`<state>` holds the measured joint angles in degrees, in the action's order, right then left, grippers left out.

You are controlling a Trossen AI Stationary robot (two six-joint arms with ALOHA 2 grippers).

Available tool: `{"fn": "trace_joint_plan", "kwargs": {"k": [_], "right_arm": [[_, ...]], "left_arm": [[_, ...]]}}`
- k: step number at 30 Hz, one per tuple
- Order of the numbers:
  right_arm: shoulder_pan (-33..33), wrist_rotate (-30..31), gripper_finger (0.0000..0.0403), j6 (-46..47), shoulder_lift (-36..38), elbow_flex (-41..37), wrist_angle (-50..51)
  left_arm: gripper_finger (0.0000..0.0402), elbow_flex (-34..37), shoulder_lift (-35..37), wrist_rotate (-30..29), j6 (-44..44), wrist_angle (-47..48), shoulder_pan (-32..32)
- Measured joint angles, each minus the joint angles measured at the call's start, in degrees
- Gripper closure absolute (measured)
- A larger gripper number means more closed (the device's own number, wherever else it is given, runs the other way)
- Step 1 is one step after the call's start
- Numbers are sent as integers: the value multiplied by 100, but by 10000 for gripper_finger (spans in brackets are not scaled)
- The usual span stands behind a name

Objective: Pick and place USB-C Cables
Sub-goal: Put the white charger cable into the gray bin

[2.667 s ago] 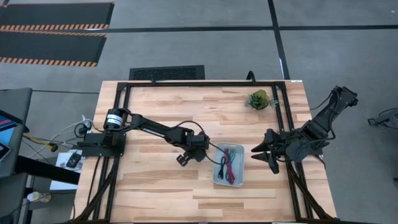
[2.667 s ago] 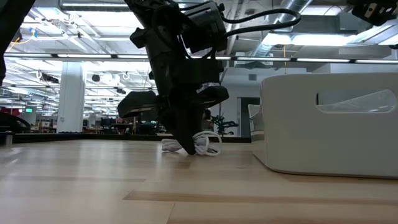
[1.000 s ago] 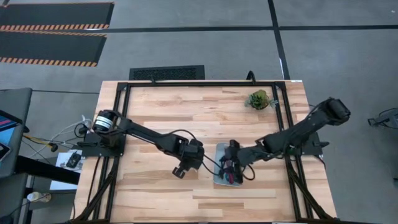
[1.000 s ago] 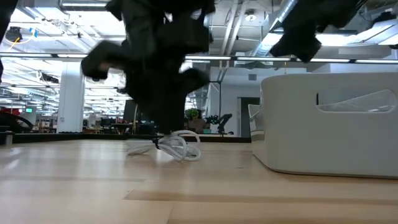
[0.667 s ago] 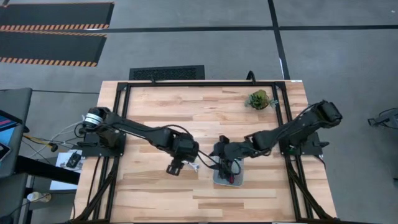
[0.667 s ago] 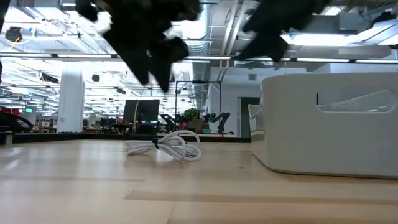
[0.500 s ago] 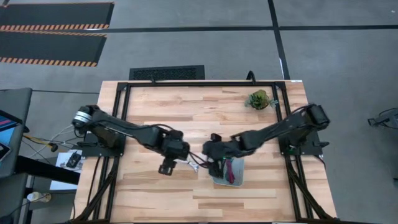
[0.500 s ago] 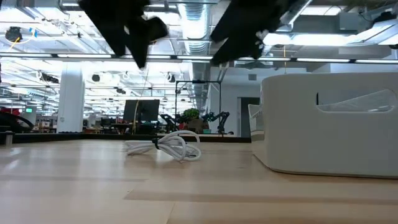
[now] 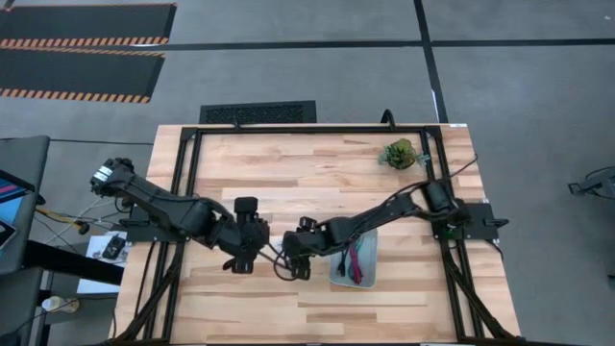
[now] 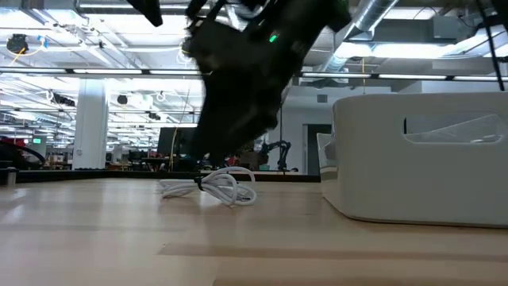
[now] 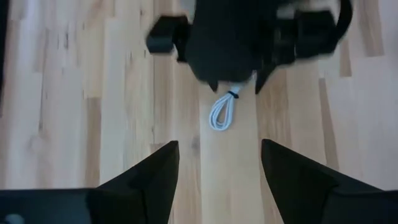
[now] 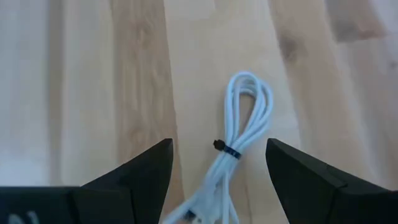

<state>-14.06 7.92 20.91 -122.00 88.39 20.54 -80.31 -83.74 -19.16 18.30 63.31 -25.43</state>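
A white USB-C cable (image 12: 244, 127), tied in a slim bundle, lies flat on the wooden table (image 9: 317, 183) left of the pale blue tray (image 9: 369, 279). My right gripper (image 12: 217, 149) hangs open just above the bundle, its arm reaching over the tray from the right. My left gripper (image 11: 217, 149) stands open a little to the cable's left, pointing at the cable (image 11: 222, 113) and at my right gripper (image 11: 239, 37) beyond it. In the tray lie a dark red cable (image 9: 356, 259) and a teal one (image 9: 343, 264), partly under the right arm.
A small green spiky plant (image 9: 399, 154) stands at the table's far right. The tray's white wall (image 10: 421, 159) rises to the right of the cable (image 10: 216, 187) in the low view. Bare wood lies near and left of the cable.
My left gripper has let go of the white cable, risen and drawn back toward the table's left edge. My right gripper has swung from over the tray toward the left and now hangs above the cable. The cable has lain still on the table since its release.
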Motion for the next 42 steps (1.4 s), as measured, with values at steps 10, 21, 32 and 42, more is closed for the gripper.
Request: {"fn": "trace_joint_plan", "kwargs": {"k": [10,21,32,42], "right_arm": [[66,148,134,255,-695,368,355],[64,435,379,575,-696,364,545],[79,471,379,-36,334,278,564],[151,1643,379,-497,2519,213,1763]], "left_arm": [[187,4,-68,-485,352,23,-280],[187,4,-68,-915,499,28,-297],[187,4,-66,-1798,505,64,-559],[187,2,-57,-2536,1200,374,-1053]]}}
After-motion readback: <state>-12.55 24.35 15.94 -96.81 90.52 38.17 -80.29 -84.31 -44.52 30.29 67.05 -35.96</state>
